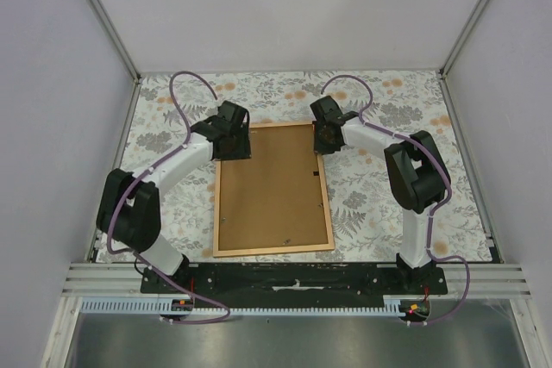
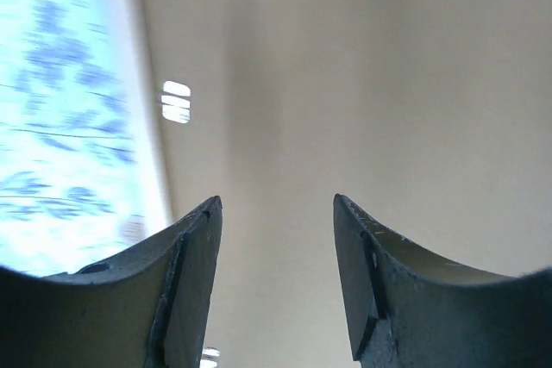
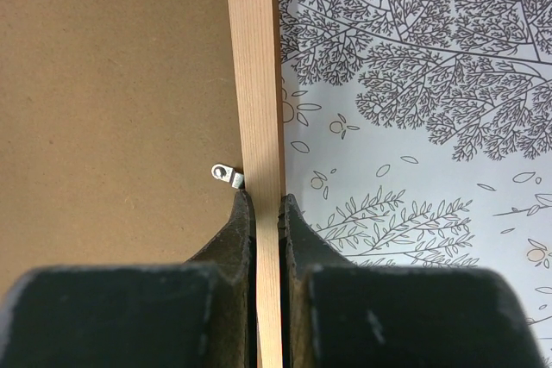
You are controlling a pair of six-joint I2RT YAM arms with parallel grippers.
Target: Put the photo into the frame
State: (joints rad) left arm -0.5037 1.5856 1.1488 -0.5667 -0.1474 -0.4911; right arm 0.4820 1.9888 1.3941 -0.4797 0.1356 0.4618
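Wooden frame (image 3: 257, 58) lies back-up mid-surface (image 1: 371, 204), backing board (image 1: 272, 187) sitting in it; can't see the photo anywhere. Right pincer (image 3: 266, 204) is clamped on the right rail near the far corner, left pincer (image 2: 276, 208) gapes apart. I'd pin that rail while the left works the metal tabs (image 3: 226, 175).

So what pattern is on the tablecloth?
The tablecloth has grey branching leaves and small orange flowers on white; clearest in the right wrist view.
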